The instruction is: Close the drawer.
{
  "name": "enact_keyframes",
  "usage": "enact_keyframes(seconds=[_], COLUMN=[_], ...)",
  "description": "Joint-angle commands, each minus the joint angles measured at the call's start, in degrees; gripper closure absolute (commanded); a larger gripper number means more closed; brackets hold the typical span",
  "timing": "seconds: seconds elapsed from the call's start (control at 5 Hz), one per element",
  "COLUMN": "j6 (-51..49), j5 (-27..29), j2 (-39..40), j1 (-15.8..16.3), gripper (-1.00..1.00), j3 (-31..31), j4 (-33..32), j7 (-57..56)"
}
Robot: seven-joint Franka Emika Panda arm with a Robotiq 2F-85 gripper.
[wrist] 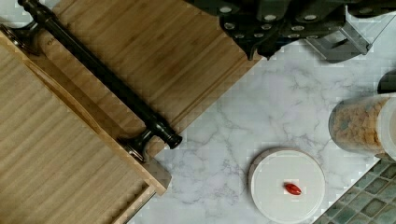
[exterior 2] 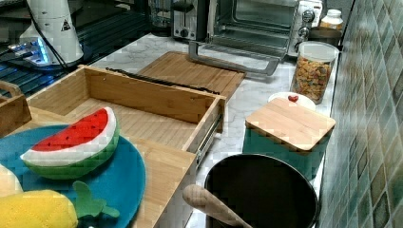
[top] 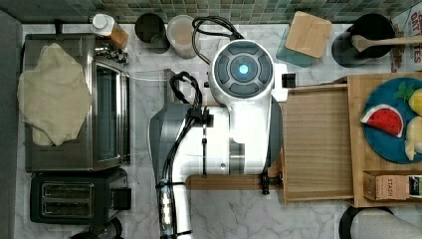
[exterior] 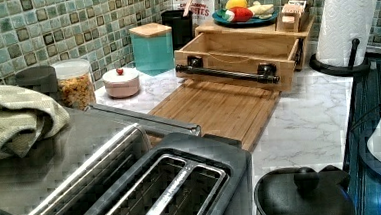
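A: Drawer pulled well out of its bamboo stand, black bar handle facing the toaster oven. Floor bare, seen plainly in the right view.

B: Room in front of it?

A: Cutting board lying flat on the marble table, right up against the drawer front, under the handle. Past the board, the oven's glass door hanging open, its edge near the board's far side. To the top view's upper side, a strip of bare marble, then a white lidded dish and a cereal jar against the tiled wall.

B: And above the stand?

A: Blue plate with a toy watermelon slice on top, close to the stand's front edge over the open drawer.

B: Tool?

A: Dark fingers at the edge of the wrist view, over the board's corner, apart from the handle. Nothing seen between them; nearly closed. In the top view, hidden beneath the white arm, which also covers most of the board and the handle's middle.

B: Anything cut off?

A: Paper towel roll clipped by the left view's top.
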Motion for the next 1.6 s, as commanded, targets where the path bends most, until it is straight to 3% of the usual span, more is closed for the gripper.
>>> enact_keyframes(seconds=[0.2, 0.6, 1.0, 1.6], j6=[10.52, 12.6, 29.96, 34.7], j5=[1.04, 0.23, 0.8, -1.24], j2=[-9.82, -5.36, -5.74, -4.41], j1=[2.32, 2.35, 1.75, -0.4], gripper=[1.0, 1.0, 1.0, 1.0], j3=[1.72, 0.77, 0.12, -1.8], j4=[-15.55, -16.59, -29.19, -34.52], j7=[-21.98, -32.8, -38.62, -45.99])
